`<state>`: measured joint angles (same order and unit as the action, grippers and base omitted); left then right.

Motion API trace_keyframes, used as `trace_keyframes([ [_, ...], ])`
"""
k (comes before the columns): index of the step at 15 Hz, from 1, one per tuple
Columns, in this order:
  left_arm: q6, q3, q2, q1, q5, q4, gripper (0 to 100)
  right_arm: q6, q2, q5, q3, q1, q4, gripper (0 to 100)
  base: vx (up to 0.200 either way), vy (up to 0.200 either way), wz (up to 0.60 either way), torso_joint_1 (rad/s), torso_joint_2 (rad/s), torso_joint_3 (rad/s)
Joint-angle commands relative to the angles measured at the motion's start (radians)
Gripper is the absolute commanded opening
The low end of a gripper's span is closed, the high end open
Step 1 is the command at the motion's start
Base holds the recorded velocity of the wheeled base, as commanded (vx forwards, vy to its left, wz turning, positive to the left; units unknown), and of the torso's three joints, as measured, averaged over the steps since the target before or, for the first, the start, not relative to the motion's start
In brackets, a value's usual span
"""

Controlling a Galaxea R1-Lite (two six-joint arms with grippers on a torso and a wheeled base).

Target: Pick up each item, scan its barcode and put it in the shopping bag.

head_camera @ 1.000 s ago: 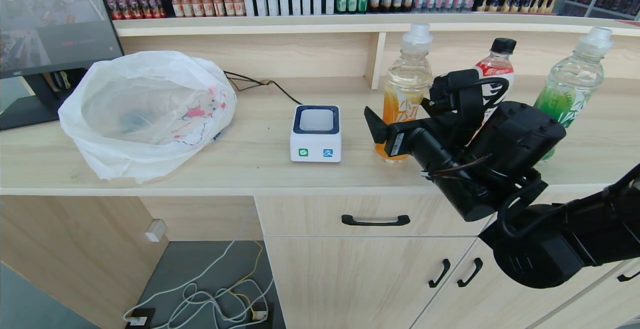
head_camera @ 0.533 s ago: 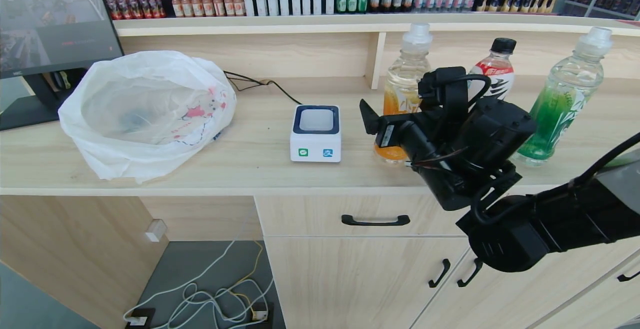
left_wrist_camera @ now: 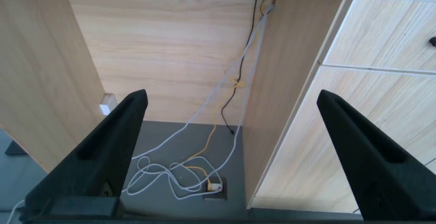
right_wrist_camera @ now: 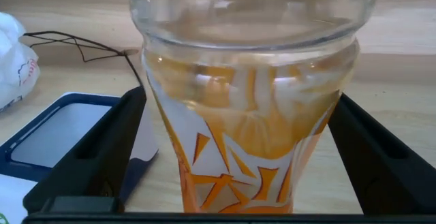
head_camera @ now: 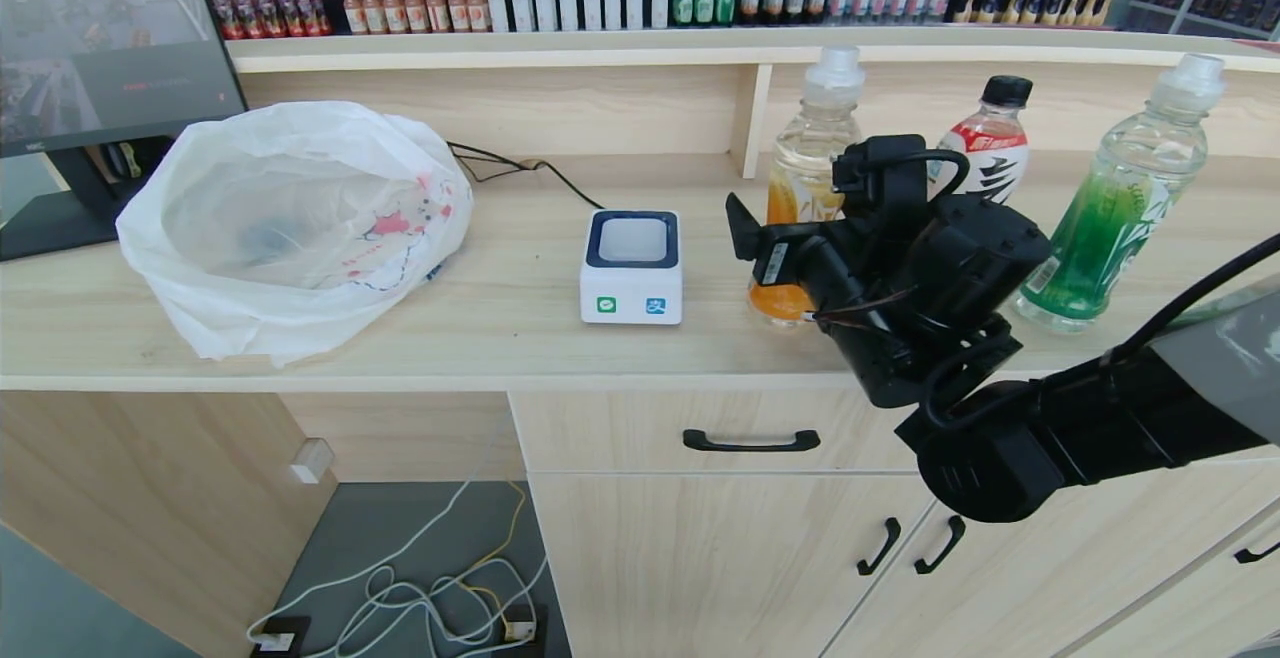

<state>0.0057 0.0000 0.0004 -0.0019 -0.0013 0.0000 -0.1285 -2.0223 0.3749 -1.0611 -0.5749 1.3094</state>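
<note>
Closing in over the last second: right claw (right_wrist_camera: 238, 149) now astride the orange drink bottle (head_camera: 805, 178), spread and unclamped, with the bottle upright on the table (head_camera: 520, 333) near the scanner (head_camera: 632, 266). Grasp likely next; scanning and the shopping bag (head_camera: 290, 228) yet to come. Left claw (left_wrist_camera: 231, 108) spread wide, hanging below table level.

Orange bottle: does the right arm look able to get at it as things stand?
Probably yes: the right gripper, open, has a finger on each side of the orange bottle, nothing else between.

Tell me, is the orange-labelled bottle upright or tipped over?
Upright: the orange-labelled bottle stands on its base on the counter, white cap straight above, with the right gripper open around its lower body.
</note>
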Motion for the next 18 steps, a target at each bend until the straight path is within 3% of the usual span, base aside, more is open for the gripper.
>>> trace_keyframes([
  [1, 0.0, 0.0, 0.0, 0.0, 0.0, 0.0, 100, 0.0, -0.004, 0.006, -0.023, 0.007, 0.001, 100, 0.0, 0.0, 0.0, 0.0, 0.0, 0.0],
  [7, 0.0, 0.0, 0.0, 0.0, 0.0, 0.0, 100, 0.001, -0.006, 0.012, -0.028, 0.013, 0.004, 100, 0.0, 0.0, 0.0, 0.0, 0.0, 0.0],
  [8, 0.0, 0.0, 0.0, 0.0, 0.0, 0.0, 100, 0.001, -0.006, 0.021, -0.02, 0.013, 0.004, 0, 0.0, 0.0, 0.0, 0.0, 0.0, 0.0],
  [18, 0.0, 0.0, 0.0, 0.0, 0.001, 0.0, 100, 0.003, 0.007, 0.019, -0.031, 0.013, 0.016, 0, 0.0, 0.0, 0.0, 0.0, 0.0, 0.0],
])
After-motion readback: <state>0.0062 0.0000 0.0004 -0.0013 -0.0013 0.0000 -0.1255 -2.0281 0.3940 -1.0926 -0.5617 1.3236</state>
